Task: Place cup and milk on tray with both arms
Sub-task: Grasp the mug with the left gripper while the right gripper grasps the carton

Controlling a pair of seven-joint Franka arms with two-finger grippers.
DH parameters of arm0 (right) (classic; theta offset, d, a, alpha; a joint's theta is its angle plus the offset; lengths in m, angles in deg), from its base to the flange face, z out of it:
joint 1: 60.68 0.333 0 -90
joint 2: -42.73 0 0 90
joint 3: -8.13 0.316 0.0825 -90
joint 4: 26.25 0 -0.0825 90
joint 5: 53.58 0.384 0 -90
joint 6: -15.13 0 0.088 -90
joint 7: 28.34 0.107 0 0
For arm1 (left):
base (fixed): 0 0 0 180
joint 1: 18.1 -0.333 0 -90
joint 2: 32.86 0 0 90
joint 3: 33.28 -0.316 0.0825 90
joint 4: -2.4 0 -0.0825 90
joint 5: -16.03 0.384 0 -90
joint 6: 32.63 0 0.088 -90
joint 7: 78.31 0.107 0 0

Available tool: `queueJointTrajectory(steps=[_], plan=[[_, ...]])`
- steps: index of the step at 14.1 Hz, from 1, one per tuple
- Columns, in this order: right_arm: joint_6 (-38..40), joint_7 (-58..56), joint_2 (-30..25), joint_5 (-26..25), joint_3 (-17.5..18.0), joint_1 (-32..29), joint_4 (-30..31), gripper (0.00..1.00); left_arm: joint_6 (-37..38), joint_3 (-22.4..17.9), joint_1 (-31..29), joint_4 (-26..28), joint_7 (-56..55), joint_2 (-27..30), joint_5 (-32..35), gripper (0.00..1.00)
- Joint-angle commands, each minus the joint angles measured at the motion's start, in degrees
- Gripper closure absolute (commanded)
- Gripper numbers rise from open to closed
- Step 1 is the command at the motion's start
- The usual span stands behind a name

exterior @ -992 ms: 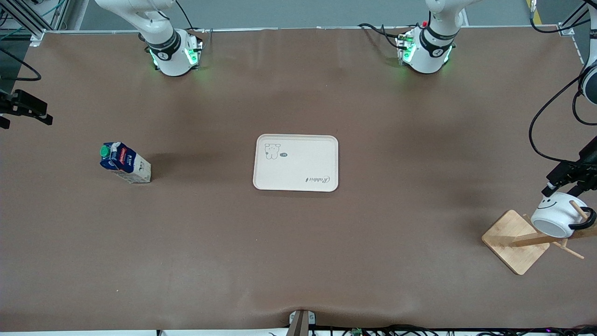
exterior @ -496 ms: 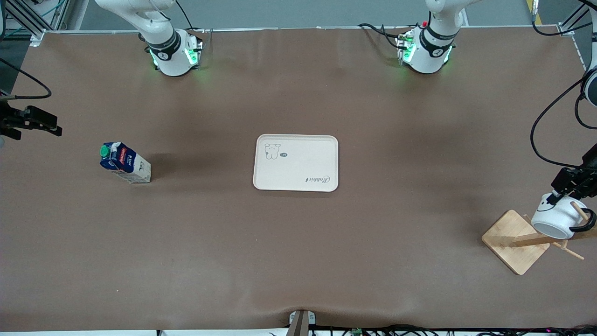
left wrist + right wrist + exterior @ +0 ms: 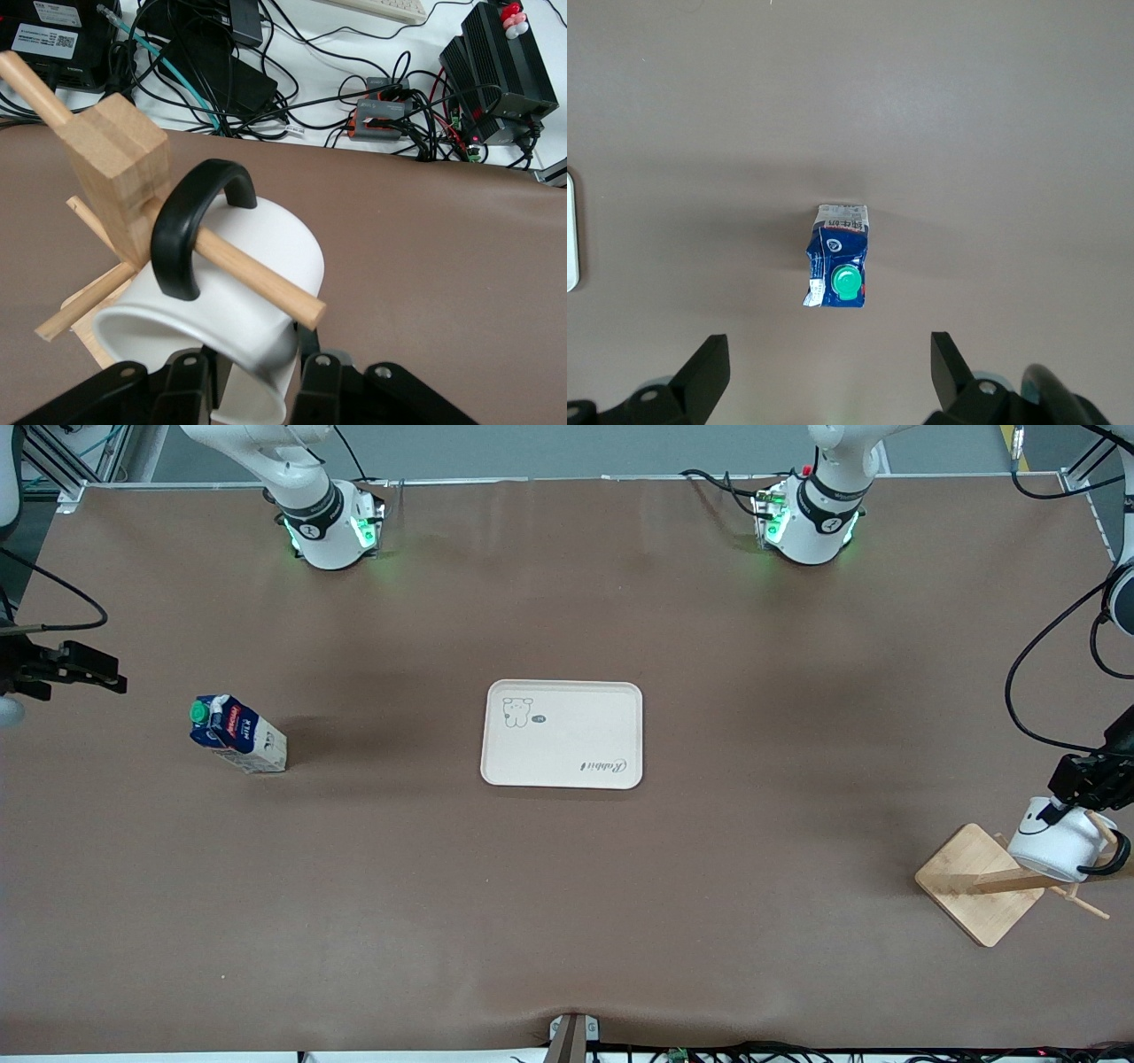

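Left wrist view, lower centre, shows the left gripper (image 3: 257, 376) closing on the cup (image 3: 232, 297) rim on its rack peg (image 3: 252, 274), where the handle could snag; right gripper (image 3: 824, 372) gapes over the milk (image 3: 838, 257).

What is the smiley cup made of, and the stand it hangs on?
The cup looks like glazed ceramic: smooth, white, slightly shiny, with a glossy black handle. It could be plastic. The stand looks like bare, light wood: its block and pegs show grain in the left wrist view.
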Motion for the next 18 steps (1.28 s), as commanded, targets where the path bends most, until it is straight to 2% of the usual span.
queueJointTrajectory(steps=[1, 5, 9, 11, 18], plan=[[0.51, 0.11, 2.06, 0.11, 0.17, -0.39, -1.6, 0.0, -0.29, 0.08, 0.5, -0.78, 1.3, -0.16, -0.9, 0.73], [-0.18, -0.24, 3.47, 1.16, 0.17, -0.83, -1.25, 0.0, -0.28, 0.08, 0.6, -0.78, 1.38, -0.15, -0.81, 0.98], [0.07, 0.01, 6.27, 1.69, 0.17, -2.93, -0.81, 0.0, -0.2, 0.95, 0.77, -0.86, 1.38, 0.11, -0.9, 1.0], [0.34, -0.07, 7.87, 4.06, 0.17, -4.43, -0.81, 0.0, 0.5, 1.48, 0.77, -0.86, 1.38, 0.55, -0.73, 1.0], [3.33, 0.46, 9.89, 3.54, 0.08, -5.31, -0.63, 0.0, 10.07, 1.31, -0.19, -0.78, 0.6, 2.74, -0.9, 1.0]])
